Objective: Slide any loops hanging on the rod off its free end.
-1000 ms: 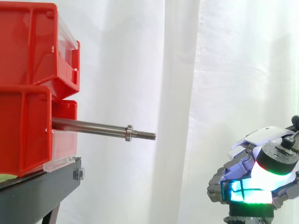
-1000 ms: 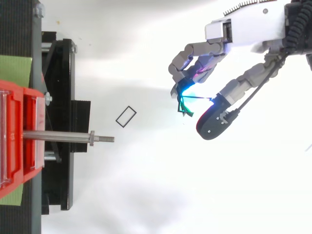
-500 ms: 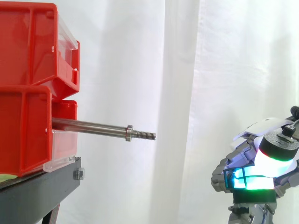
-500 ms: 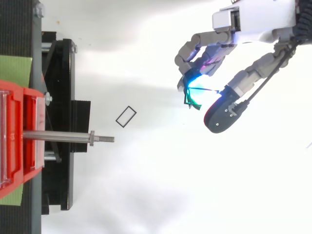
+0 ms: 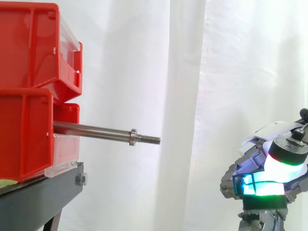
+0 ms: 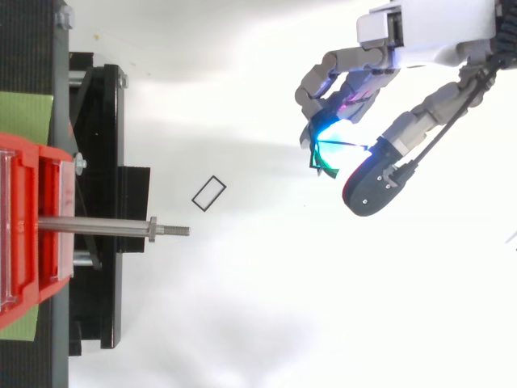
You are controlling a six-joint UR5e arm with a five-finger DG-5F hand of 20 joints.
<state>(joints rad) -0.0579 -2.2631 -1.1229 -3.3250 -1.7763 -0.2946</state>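
Note:
The steel rod point(image 5: 96, 131) sticks out level from the lower red bin point(image 5: 24, 134) toward the right. It ends in a collar and a bare threaded tip point(image 5: 151, 140), and nothing hangs on it. In the top view the rod point(image 6: 97, 227) is likewise bare. Far to the right of the tip, and lower in the side view, my hand point(image 5: 264, 173) glows cyan and green. From above, the hand point(image 6: 343, 65) has its fingers curled toward the thumb, pinching a thin dark green loop point(image 6: 321, 164).
Two red bins point(image 5: 33, 48) are stacked on a black stand point(image 5: 43, 192) at the left. A small black rectangle outline point(image 6: 209, 193) lies on the white floor between the rod tip and the hand. White curtain hangs behind.
The hand has drifted further right, away from the rod, and risen slightly in the side view, keeping the green loop pinched. The rod has not moved.

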